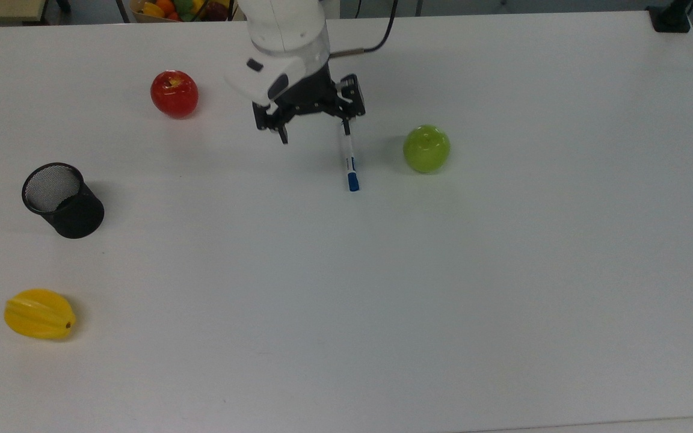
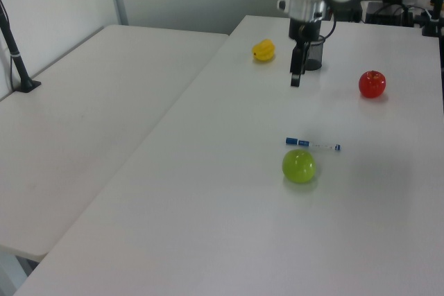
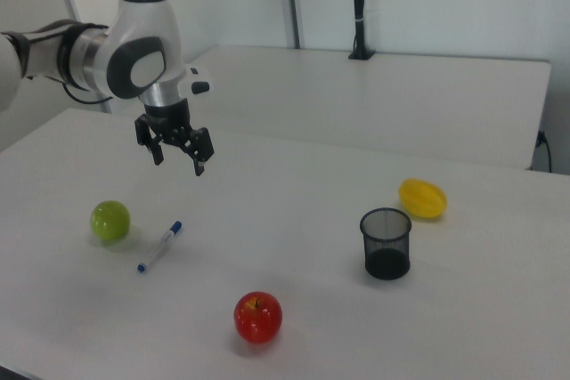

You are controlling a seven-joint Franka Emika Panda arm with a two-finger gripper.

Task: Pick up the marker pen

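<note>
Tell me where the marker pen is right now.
The marker pen lies flat on the white table, just to the top view's left of the green apple, with its blue cap pointing toward the bottom edge. The open tool hangs above, apart from it.

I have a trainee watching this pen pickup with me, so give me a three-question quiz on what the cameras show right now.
1. True or false: the hand is closed on the marker pen.
2. In the top view, which fruit lies nearest the marker pen: A) red apple, B) green apple, C) yellow fruit?
3. Fill in: the black mesh cup stands ____ on the table.

Key: 1 false, the pen lies on the table, hand open above it; 2 B; 3 upright.
</note>
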